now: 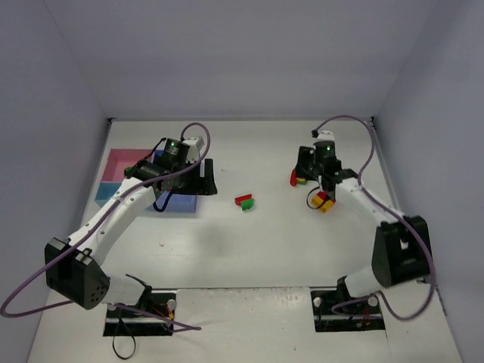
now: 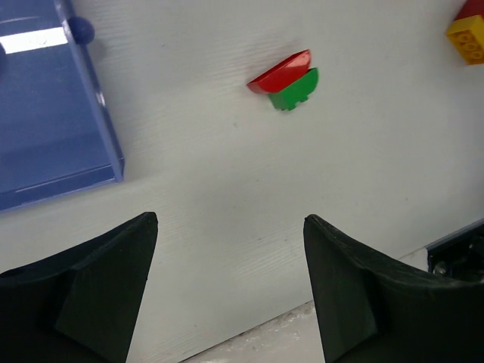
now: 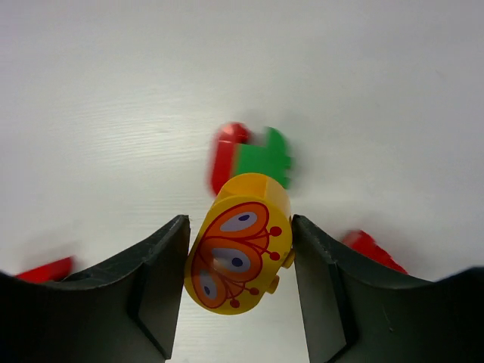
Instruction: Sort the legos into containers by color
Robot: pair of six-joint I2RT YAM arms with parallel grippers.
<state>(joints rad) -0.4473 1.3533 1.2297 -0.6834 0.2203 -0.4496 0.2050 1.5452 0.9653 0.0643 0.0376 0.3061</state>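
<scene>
My right gripper (image 3: pixel 240 223) is shut on a rounded yellow lego (image 3: pixel 238 253) with an orange-red butterfly print, gripped on both sides. Just beyond it a red and green lego pair (image 3: pixel 261 157) lies blurred on the table; in the top view this pair (image 1: pixel 296 179) sits at my right gripper (image 1: pixel 305 172). My left gripper (image 2: pixel 230 219) is open and empty over the right edge of the blue container (image 2: pixel 45 113); in the top view it (image 1: pixel 201 178) is beside that container (image 1: pixel 178 200). A red and green lego pair (image 2: pixel 286 79) lies ahead of it at mid-table (image 1: pixel 243 201).
A yellow and a red lego (image 1: pixel 324 200) lie under my right forearm, and also show in the left wrist view (image 2: pixel 465 39). The pink container (image 1: pixel 121 162) and small light-blue container (image 1: pixel 110 190) join the blue one at far left. Red legos (image 3: pixel 370 249) lie at the right wrist view's edges.
</scene>
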